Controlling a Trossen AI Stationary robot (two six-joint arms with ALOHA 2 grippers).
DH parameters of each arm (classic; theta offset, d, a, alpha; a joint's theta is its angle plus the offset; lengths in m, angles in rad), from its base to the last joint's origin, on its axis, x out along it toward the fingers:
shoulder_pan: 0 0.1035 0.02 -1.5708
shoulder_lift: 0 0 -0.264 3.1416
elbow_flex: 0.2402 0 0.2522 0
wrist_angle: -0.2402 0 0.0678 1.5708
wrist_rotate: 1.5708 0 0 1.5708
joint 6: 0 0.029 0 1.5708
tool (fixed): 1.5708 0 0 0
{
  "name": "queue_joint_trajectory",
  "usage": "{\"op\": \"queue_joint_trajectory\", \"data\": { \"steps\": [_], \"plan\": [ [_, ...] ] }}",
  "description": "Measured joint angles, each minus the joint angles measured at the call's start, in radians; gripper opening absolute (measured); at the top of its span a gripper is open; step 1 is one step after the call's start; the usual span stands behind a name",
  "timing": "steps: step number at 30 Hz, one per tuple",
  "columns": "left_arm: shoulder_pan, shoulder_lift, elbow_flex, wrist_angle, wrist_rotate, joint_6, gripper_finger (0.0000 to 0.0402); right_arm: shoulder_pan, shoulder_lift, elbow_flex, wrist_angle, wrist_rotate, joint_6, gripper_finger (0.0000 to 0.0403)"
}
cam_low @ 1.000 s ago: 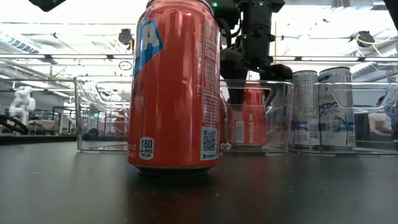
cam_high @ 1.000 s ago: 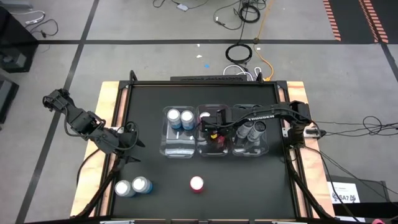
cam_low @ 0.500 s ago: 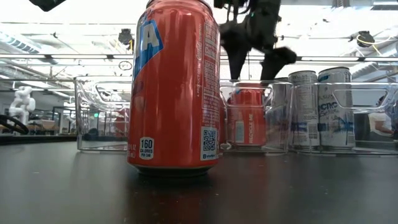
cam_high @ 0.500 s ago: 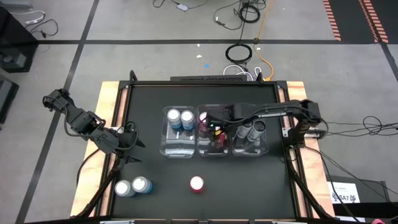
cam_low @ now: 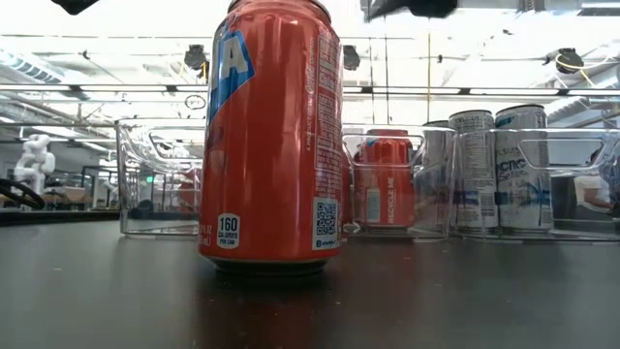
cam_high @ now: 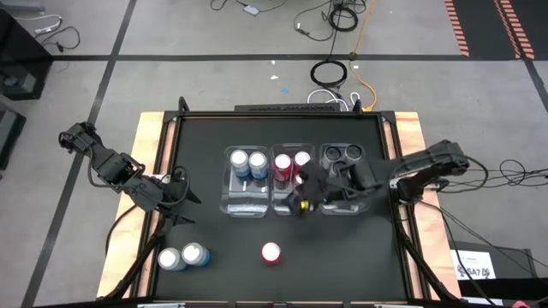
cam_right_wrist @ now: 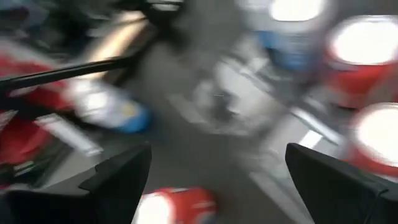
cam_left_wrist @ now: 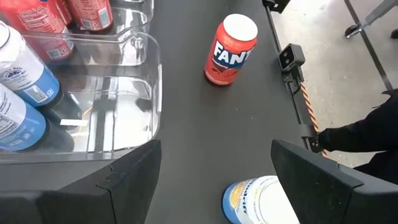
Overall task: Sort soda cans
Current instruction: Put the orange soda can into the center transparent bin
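High view | your right gripper [cam_high: 301,198] hangs over the middle bin's [cam_high: 289,211] near edge, fingers wide, empty, placed to fetch the red can [cam_high: 271,252] in front | left gripper [cam_high: 175,198] waits left, part-open, empty, blue cans [cam_high: 182,257] nearby.

The high view looks straight down on the whole table [cam_high: 214,231]. The low view sits at tabletop height, very near a red can [cam_low: 271,136] that the left wrist view also sees. The right wrist view, blurred, perhaps faces the bins [cam_right_wrist: 273,118].
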Motion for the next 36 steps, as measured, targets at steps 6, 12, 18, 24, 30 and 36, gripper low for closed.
{"op": "queue_joint_trajectory", "data": {
  "steps": [6,12,18,24,30,36],
  "plan": [
    [0.0,0.0,0.0,0.002,0.0,0.0,0.0314,0.077,0.079,0.036,0.129,-0.013,-0.005,0.0364],
    [0.0,0.0,0.0,0.019,0.0,0.0,0.0314,0.105,0.274,0.311,-0.11,-0.017,0.008,0.0364],
    [0.0,0.0,0.0,0.02,0.0,0.0,0.0314,0.109,0.513,0.724,-0.404,-0.069,0.006,0.0364],
    [0.0,0.0,0.0,0.02,0.001,0.0,0.0314,0.11,0.641,0.804,-0.457,-0.16,0.02,0.0364],
    [0.0,0.0,0.0,0.017,0.001,0.0,0.0314,0.142,0.703,0.8,-0.528,-0.172,0.101,0.0364],
    [0.0,0.0,0.0,0.015,0.001,0.005,0.0314,0.164,0.735,0.8,-0.51,-0.173,0.14,0.0364]
  ]
}}
